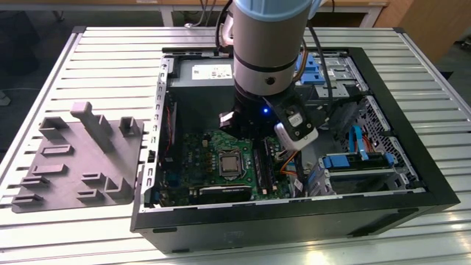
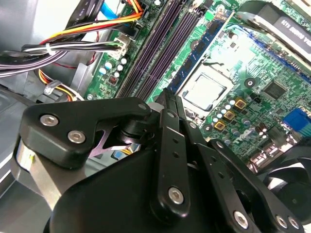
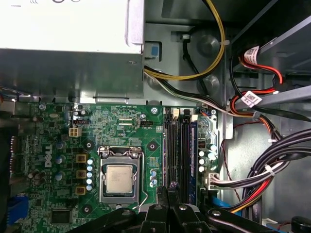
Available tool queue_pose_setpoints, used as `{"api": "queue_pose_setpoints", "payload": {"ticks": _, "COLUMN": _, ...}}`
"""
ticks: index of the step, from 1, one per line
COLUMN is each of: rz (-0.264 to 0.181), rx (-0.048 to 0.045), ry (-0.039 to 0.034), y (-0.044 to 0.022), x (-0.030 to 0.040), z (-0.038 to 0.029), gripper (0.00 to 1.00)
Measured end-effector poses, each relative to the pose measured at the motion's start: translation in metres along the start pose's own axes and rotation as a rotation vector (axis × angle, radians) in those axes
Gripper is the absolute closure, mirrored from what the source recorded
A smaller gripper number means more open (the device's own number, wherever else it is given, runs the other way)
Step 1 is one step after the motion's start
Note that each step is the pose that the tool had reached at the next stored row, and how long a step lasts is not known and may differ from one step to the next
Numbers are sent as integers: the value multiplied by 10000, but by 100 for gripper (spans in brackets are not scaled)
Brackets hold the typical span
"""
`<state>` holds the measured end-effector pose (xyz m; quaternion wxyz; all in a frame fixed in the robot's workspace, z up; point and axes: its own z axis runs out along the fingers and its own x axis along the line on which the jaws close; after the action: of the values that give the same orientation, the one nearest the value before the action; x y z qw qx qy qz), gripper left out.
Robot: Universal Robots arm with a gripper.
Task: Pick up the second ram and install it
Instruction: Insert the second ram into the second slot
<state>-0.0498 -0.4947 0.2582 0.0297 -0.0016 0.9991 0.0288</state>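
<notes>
1. An open black computer case (image 1: 412, 138) lies on its side at the centre of the exterior view. It holds a green motherboard (image 1: 198, 160) with a square metal processor socket (image 3: 119, 177), a silver power supply box (image 3: 63, 24), and bundles of coloured cables (image 3: 252, 174).
2. Four long memory slots (image 3: 176, 145) lie side by side beside the socket. The one farthest from the socket carries one blue-edged stick (image 3: 193, 145).
3. The arm's black gripper (image 3: 171, 190) hangs inside the case over those slots. Its fingers (image 3: 159, 206) are drawn together on a slim dark strip seen edge-on, the second ram (image 3: 171, 184), at the bottom centre of the first wrist view. Whether it touches a slot I cannot tell.
4. One grey moulded plastic tray (image 1: 74, 160) with blocks and slots lies just beside the case, at the exterior view's left.
5. Both rest on a slatted silver metal table (image 1: 74, 55). Wooden furniture (image 1: 423, 22) stands along the upper edge of the frame.
</notes>
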Motion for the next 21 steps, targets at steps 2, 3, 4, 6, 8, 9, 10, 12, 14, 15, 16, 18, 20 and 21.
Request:
{"api": "queue_pose_setpoints", "payload": {"ticks": 2, "rz": 0, "rx": 0, "ry": 0, "y": 0, "x": 0, "z": 6, "gripper": 88}}
{"api": "queue_pose_setpoints", "payload": {"ticks": 3, "rz": 0, "rx": 0, "ry": 0, "y": 0, "x": 0, "z": 9, "gripper": 88}}
{"api": "queue_pose_setpoints", "payload": {"ticks": 4, "rz": 0, "rx": 0, "ry": 0, "y": 0, "x": 1, "z": 11, "gripper": 88}}
{"api": "queue_pose_setpoints", "payload": {"ticks": 6, "rz": 0, "rx": 0, "ry": 0, "y": -1, "x": 1, "z": 15, "gripper": 88}}
{"api": "queue_pose_setpoints", "payload": {"ticks": 8, "rz": 0, "rx": 0, "ry": 0, "y": -1, "x": 1, "z": 20, "gripper": 88}}
{"api": "queue_pose_setpoints", "payload": {"ticks": 9, "rz": 0, "rx": 0, "ry": 0, "y": -1, "x": 1, "z": 22, "gripper": 88}}
{"api": "queue_pose_setpoints", "payload": {"ticks": 10, "rz": 0, "rx": -2, "ry": 0, "y": -1, "x": 1, "z": 26, "gripper": 88}}
{"api": "queue_pose_setpoints", "payload": {"ticks": 12, "rz": 0, "rx": -2, "ry": 0, "y": -2, "x": 2, "z": 32, "gripper": 88}}
{"api": "queue_pose_setpoints", "payload": {"ticks": 14, "rz": 0, "rx": 0, "ry": 0, "y": -2, "x": 2, "z": 39, "gripper": 88}}
{"api": "queue_pose_setpoints", "payload": {"ticks": 15, "rz": 0, "rx": 0, "ry": 0, "y": -2, "x": 2, "z": 42, "gripper": 88}}
{"api": "queue_pose_setpoints", "payload": {"ticks": 16, "rz": 0, "rx": 1, "ry": 0, "y": -3, "x": 2, "z": 44, "gripper": 88}}
{"api": "queue_pose_setpoints", "payload": {"ticks": 18, "rz": 1, "rx": 0, "ry": 0, "y": -3, "x": 3, "z": 53, "gripper": 88}}
{"api": "queue_pose_setpoints", "payload": {"ticks": 20, "rz": 0, "rx": 0, "ry": 0, "y": -3, "x": 3, "z": 58, "gripper": 88}}
{"api": "queue_pose_setpoints", "payload": {"ticks": 21, "rz": 1, "rx": -1, "ry": 0, "y": -3, "x": 3, "z": 59, "gripper": 88}}
